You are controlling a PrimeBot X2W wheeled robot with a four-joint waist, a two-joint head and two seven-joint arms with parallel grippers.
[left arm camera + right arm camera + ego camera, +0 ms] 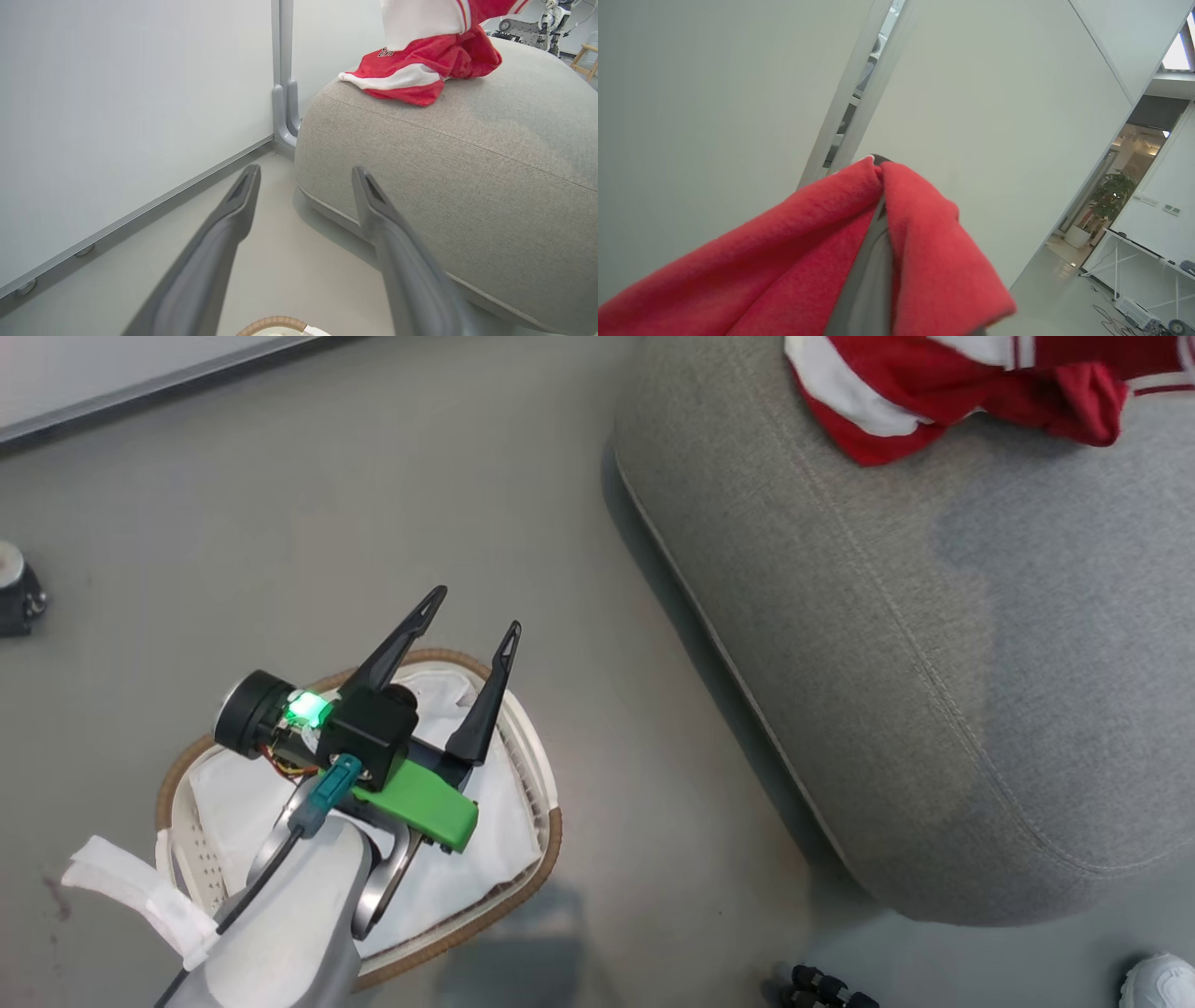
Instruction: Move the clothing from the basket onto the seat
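Note:
The white basket (537,775) with its brown woven rim sits on the floor at lower left, showing its white liner (233,793); my arm hides part of the inside. Above it my left gripper (474,613) stands open with nothing between its fingers, pointing toward the grey seat (934,663). A red and white jersey (934,383) lies crumpled on the seat's far end; in the left wrist view that jersey (411,70) rests on the seat (467,186) while more red-and-white cloth (420,18) hangs down from above. My right gripper (877,161) is shut on red jersey fabric (808,256) that drapes over both fingers.
A white partition wall (140,116) with a grey base rail and post (285,102) runs behind the seat. A small dark object (17,590) stands on the floor at far left. A white shoe (1162,980) and a black part (822,987) sit at the bottom right.

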